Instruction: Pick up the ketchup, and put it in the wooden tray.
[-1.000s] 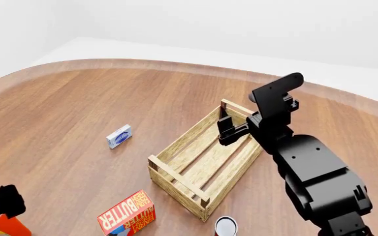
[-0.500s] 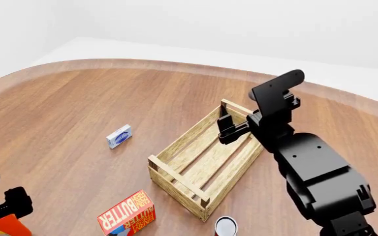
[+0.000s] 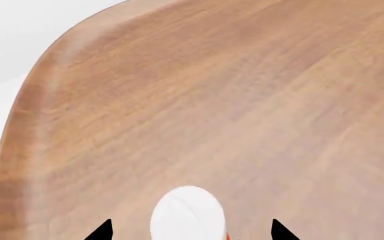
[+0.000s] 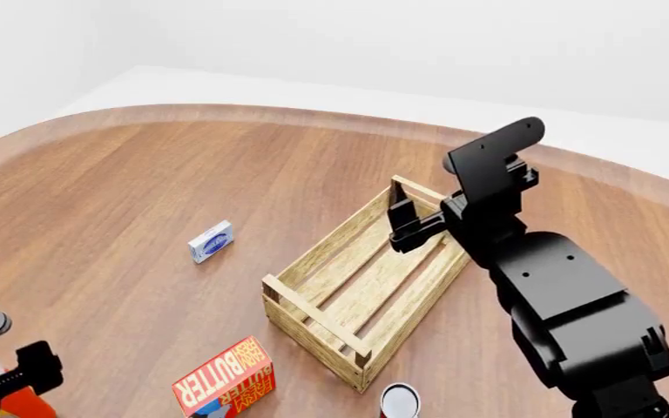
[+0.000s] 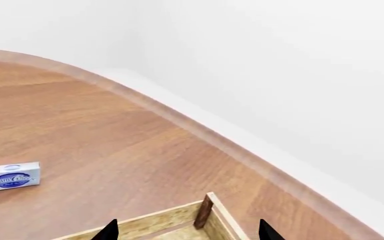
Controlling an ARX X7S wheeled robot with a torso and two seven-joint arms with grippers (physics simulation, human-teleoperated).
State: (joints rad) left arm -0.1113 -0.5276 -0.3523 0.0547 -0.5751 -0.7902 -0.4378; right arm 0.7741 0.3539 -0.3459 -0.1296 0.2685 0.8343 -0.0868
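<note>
The ketchup (image 4: 16,404) stands at the table's near left edge, mostly hidden behind my left gripper (image 4: 15,383). In the left wrist view its white cap (image 3: 187,212) sits between the two black fingertips (image 3: 102,231), which stand wide apart and clear of it, so my left gripper (image 3: 190,233) is open around the cap. The wooden tray (image 4: 311,309) lies empty mid-table. My right gripper (image 4: 404,225) hovers over the tray's far end, open and empty. In the right wrist view it (image 5: 187,232) looks down at the tray's corner post (image 5: 204,210).
A red-and-yellow butter box (image 4: 224,379) lies just left of the tray's near corner. A short can (image 4: 400,401) stands at the tray's near right. A small blue-and-white box (image 4: 210,241) lies left of the tray and also shows in the right wrist view (image 5: 10,176).
My left arm has come further into the head view, moving right and down over the ketchup and hiding more of it. My right arm has shifted slightly right above the tray.
</note>
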